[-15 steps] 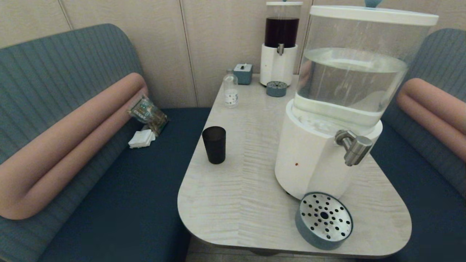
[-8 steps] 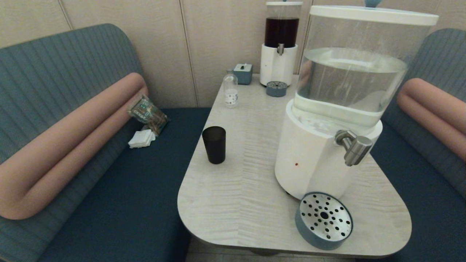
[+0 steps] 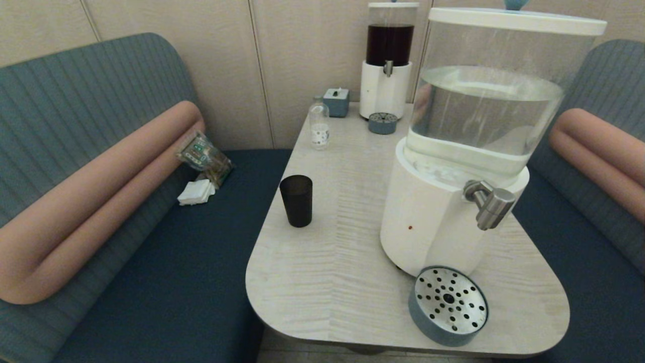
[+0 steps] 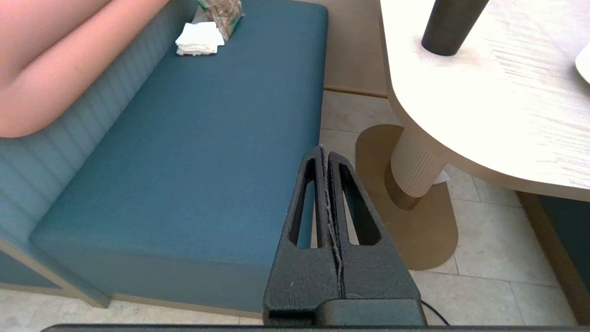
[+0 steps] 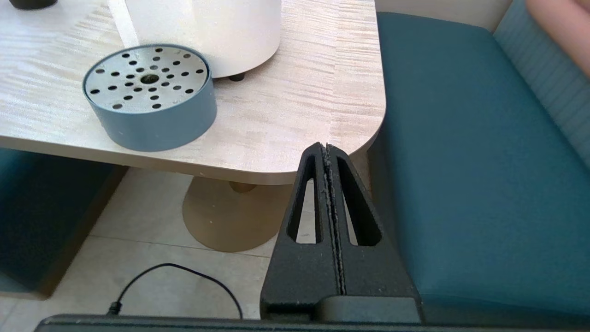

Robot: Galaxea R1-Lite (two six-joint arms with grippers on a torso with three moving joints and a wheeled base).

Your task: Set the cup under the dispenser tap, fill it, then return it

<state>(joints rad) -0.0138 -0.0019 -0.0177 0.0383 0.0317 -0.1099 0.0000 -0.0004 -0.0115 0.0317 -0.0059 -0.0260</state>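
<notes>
The cup, a dark tapered tumbler, stands upright and alone at centre-left of the head view, near the left edge of the pale wood-grain table. Well to its right in the frame rises the big dispenser, its white base topped by a clear tank partly filled with water. The dispenser tap, a brushed-metal elbow spout, juts toward the lower right, with a round perforated drip tray on the table below it, at lower right of the frame.

Neither arm shows in the head view. In the left wrist view the left gripper hangs low beside the table, over the edge of the blue bench seat and the tiled floor, fingers pressed together on nothing. In the right wrist view the right gripper sits just off the table's rounded corner, likewise closed and empty.

At the top of the head view, a smaller dispenser of dark liquid and a small clear bottle stand by the wall.
</notes>
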